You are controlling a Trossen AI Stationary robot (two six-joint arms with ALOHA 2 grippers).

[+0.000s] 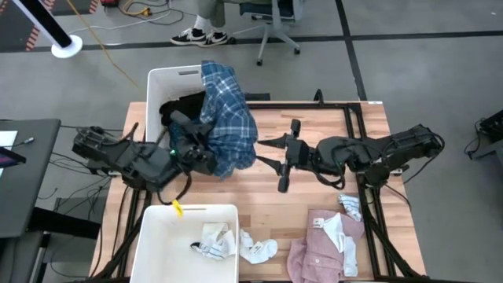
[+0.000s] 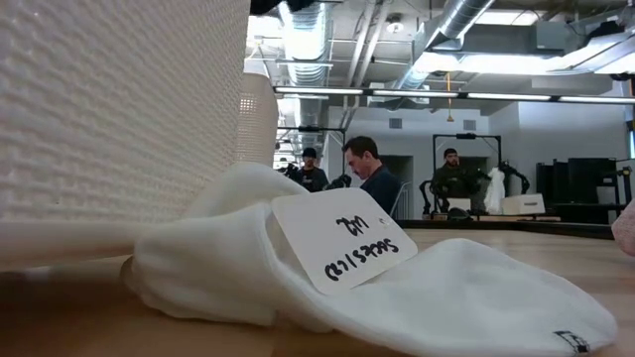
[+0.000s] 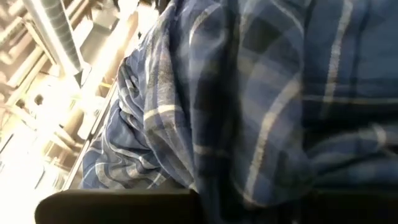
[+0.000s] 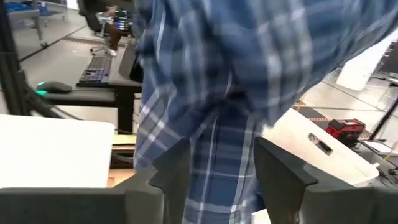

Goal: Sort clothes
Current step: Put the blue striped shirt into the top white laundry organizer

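Note:
The blue plaid shirt hangs bunched above the table's far left, and its upper end is over the far white bin. My left gripper is shut on the shirt's left side. In the left wrist view the shirt fills most of the picture. My right gripper is open at the shirt's right edge. A strip of the shirt hangs between its fingers, and I cannot tell whether they touch it. A black top lies in the far bin. My left gripper holds the plaid shirt by a bunched fold on its left side, coming level from the table's left. The cloth covers the fingertips, so the hold itself is hidden. The shirt hangs from there in loose folds, its upper end above the bin.
A second white bin at the near left holds white socks. A tagged white sock lies beside it. A pink shirt and another small white piece lie at the near right. People sit in the room beyond.

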